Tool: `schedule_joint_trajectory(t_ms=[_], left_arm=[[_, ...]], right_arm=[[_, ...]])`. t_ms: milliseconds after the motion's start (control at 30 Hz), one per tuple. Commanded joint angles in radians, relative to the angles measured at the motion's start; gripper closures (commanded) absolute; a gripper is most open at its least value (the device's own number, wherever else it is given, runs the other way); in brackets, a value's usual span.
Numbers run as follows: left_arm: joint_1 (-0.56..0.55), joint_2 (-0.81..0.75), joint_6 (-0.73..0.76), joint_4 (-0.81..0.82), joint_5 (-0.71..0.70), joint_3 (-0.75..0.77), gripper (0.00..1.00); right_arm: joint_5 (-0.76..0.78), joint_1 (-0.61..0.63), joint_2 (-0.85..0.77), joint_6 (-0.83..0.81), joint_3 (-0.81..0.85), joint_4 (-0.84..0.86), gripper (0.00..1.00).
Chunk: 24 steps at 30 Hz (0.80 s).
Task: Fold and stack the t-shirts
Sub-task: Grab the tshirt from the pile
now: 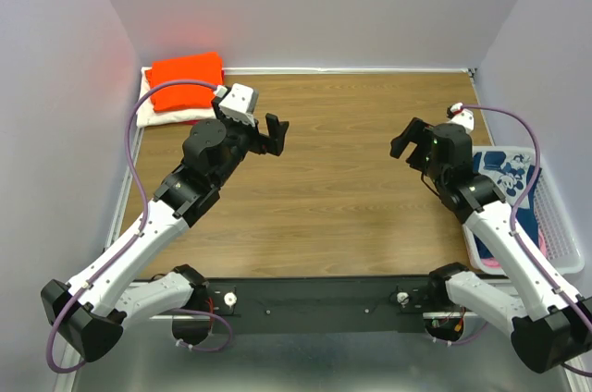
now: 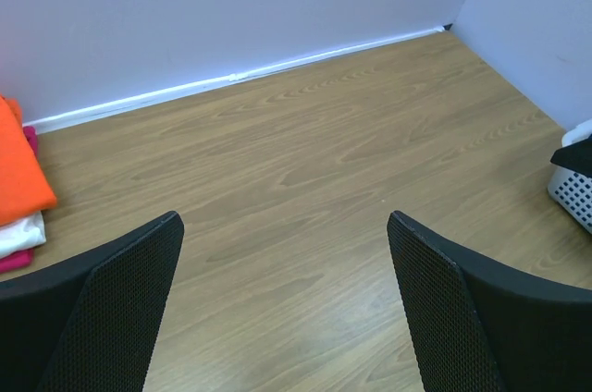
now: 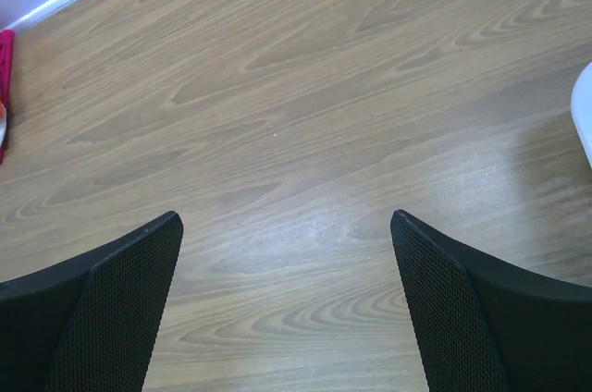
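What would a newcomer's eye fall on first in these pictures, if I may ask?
The bright orange t-shirt folded atop a cream-white one in the far left corner of the table stands out most. Next, the navy t-shirt with white print in the white basket at the right edge. Between them, the left gripper and right gripper hover open over the wood.

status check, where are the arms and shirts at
Left gripper open, empty. Right gripper open, empty. Orange t-shirt folded atop cream-white t-shirt, far left; navy t-shirt in basket, right. No obstacle seen.
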Motion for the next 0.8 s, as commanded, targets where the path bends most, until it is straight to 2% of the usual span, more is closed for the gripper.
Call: schedule_joint_trajectory(t_ms=[0,267,467,600,633,767], left_arm=[[0.003,-0.023,-0.004,-0.022,0.046,0.015,0.02],[0.003,-0.028,-0.012,-0.031,0.093,0.028,0.02],[0.003,-0.026,-0.009,-0.036,0.091,0.026,0.02],[0.003,-0.018,-0.012,-0.04,0.089,0.028,0.02],[0.003,-0.017,-0.013,-0.042,0.091,0.026,0.02],[0.003,-0.009,-0.018,-0.043,0.106,0.025,0.02]], right_arm=[[0.054,0.004,-0.012,-0.003,-0.011,-0.017,0.0],[0.066,0.004,0.099,0.064,0.027,-0.058,0.0],[0.221,-0.028,0.183,0.105,0.076,-0.15,0.0],[0.215,-0.164,0.251,0.08,0.106,-0.173,0.0],[0.203,-0.246,0.258,0.075,0.109,-0.175,0.0],[0.157,-0.446,0.297,0.07,0.116,-0.175,0.0]])
